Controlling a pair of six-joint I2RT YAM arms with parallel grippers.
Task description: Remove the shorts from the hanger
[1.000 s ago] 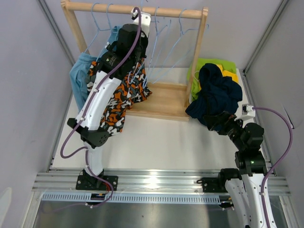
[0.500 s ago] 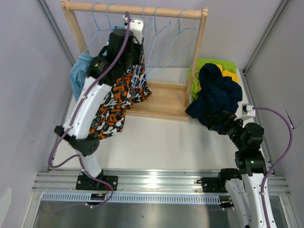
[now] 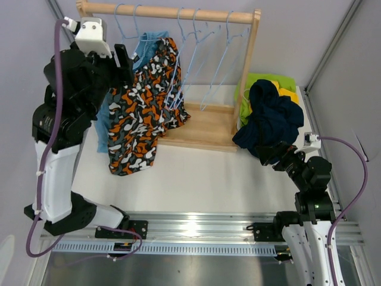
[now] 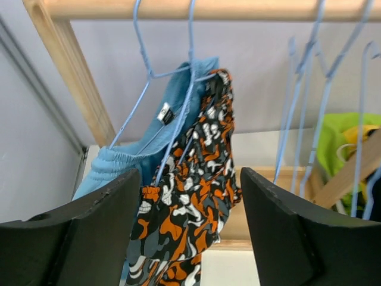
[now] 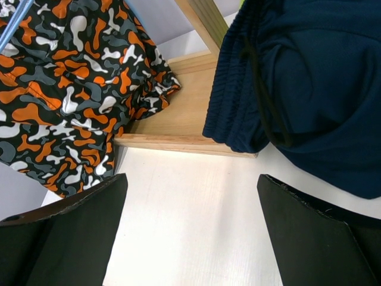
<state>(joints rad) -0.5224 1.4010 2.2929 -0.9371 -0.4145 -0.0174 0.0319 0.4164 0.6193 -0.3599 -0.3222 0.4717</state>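
Observation:
The orange-black-white camouflage shorts hang on a blue wire hanger at the left of the wooden rail. Light blue shorts hang right behind them. My left gripper is raised at the rack's left end. It is open and grips nothing; the camouflage shorts lie beyond its fingers. Navy shorts are heaped right of the rack over yellow and lime green shorts. My right gripper is open over bare table below the navy heap.
Several bare blue hangers hang along the middle and right of the rail. The rack's wooden base lies on the white table. Grey walls stand close on both sides, and a metal rail runs along the near edge.
My left arm has drawn back up and to the left, away from the hangers, and its gripper has opened. The camouflage shorts now hang uncovered. The right arm has not moved.

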